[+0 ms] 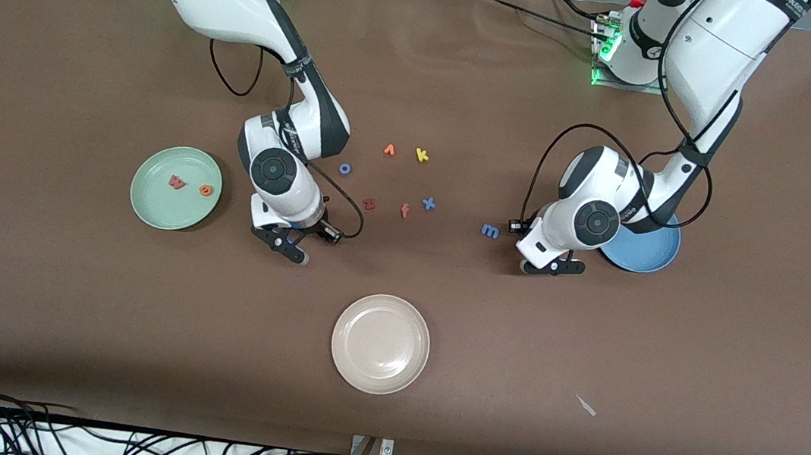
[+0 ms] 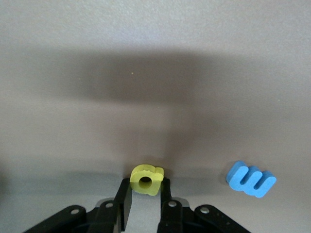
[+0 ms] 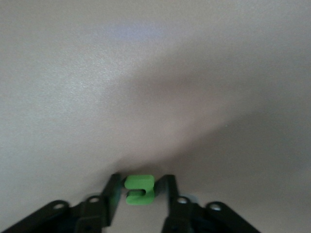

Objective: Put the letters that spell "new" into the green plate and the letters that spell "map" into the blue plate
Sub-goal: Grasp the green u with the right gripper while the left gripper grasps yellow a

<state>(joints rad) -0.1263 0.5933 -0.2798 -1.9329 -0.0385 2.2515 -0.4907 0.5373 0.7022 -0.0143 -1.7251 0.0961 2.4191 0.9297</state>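
The round pale mint-green plate [image 1: 176,188], toward the right arm's end of the table, is already holding the small red-pink foam "w" [image 1: 177,182] and the small orange foam "e" [image 1: 205,190], lying side by side and apart. The third letter of that word, the small green foam "n" [image 3: 140,189], is sitting between the fingers of the right gripper [image 1: 291,243], which is down at the tabletop beside the green plate; the fingers are still closing towards its sides, so I judge it not yet gripped.

The round medium-blue plate [image 1: 658,256], toward the left arm's end, is partly hidden by the arm and is showing no letter in its visible part. The left gripper [image 1: 552,267] is low at the table just beside it, its fingers closing on the small yellow foam "p" [image 2: 146,179]. The small blue foam "m" [image 1: 490,230] is lying near that gripper on the brown table [image 1: 663,379], untouched. I cannot pick out the teal "a" anywhere.

So "new" is looking nearly finished, while "map" is only beginning
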